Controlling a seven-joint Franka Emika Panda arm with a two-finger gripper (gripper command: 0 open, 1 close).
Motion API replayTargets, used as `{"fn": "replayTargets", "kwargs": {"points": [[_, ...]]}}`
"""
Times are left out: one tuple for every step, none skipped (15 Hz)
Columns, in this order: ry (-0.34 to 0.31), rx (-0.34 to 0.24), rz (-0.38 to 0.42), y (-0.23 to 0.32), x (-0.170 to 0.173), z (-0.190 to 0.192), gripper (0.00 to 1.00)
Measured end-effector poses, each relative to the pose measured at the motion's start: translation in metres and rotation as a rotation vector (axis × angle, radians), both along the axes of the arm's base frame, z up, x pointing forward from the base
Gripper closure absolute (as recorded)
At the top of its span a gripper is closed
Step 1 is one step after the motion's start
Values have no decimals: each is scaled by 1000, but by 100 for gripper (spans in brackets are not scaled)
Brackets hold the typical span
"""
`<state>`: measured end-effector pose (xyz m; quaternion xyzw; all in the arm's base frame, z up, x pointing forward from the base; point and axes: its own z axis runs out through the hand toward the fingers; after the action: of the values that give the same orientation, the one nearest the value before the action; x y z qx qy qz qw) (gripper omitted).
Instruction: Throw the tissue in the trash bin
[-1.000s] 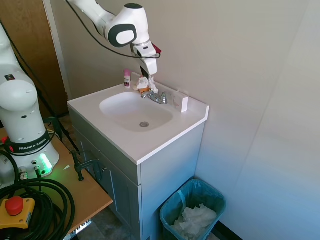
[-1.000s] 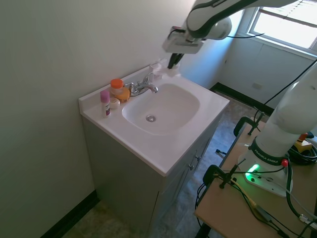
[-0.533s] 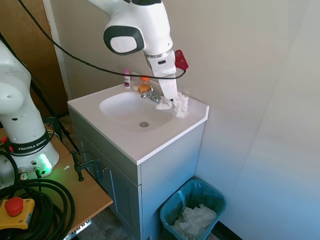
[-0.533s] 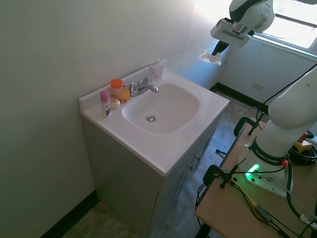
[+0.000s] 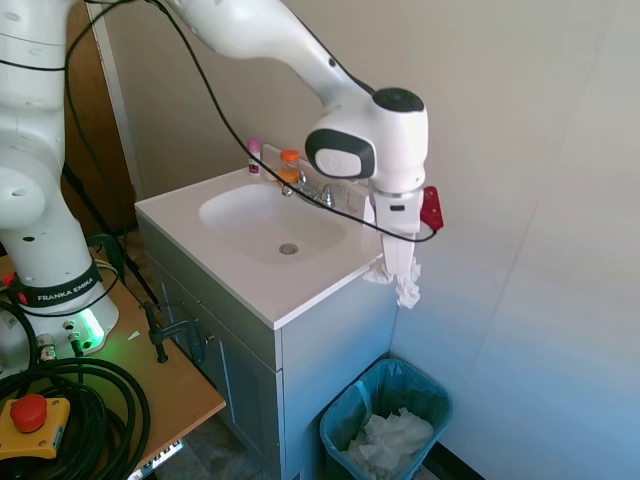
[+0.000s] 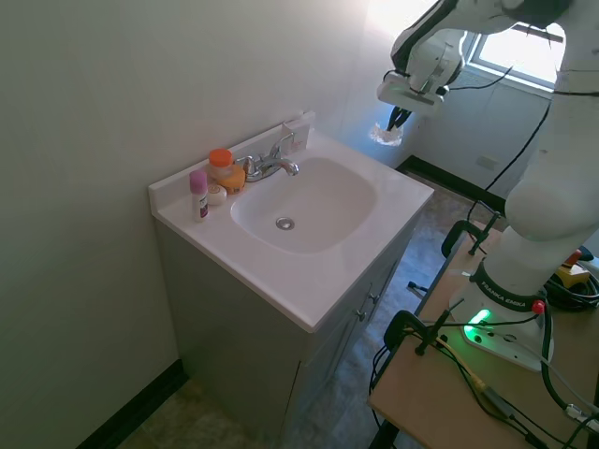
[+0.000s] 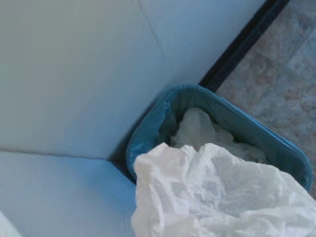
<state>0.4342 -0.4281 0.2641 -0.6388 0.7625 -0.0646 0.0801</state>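
The tissue hangs crumpled from the hand, which is clenched on it and points downward just past the right-hand edge of the counter. In the first exterior view the tissue is in the air beside the counter's corner, well above the floor. The trash bin stands on the floor below it and a little to one side, against the side of the white cabinet; its teal-blue liner holds a heap of white crumpled paper. The wrist view looks down past the tissue into the trash bin, with the heap of paper showing inside. On the counter, the sink basin sits in the middle, with the faucet behind it. Farther back, near the wall, stand an orange-capped bottle and a small pink-topped bottle. In the second exterior view the hand and tissue are beyond the counter's far end.
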Motion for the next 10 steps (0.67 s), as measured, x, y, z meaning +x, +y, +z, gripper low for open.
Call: {"fn": "replayTargets", "kwargs": {"points": [[29,12,-9,-5,9,-27,100],[54,18,-18,-12,16,-51,100],[80,22,-27,-21,20,-74,100],[102,31,-35,-29,22,-94,100],[120,41,-40,-36,23,-112,100],[132,49,-44,-40,25,-126,100],[139,56,-47,-42,30,-137,100],[146,65,-44,-42,33,-145,0],[150,75,-42,-42,37,-149,0],[152,80,-41,-43,40,-151,0]]}}
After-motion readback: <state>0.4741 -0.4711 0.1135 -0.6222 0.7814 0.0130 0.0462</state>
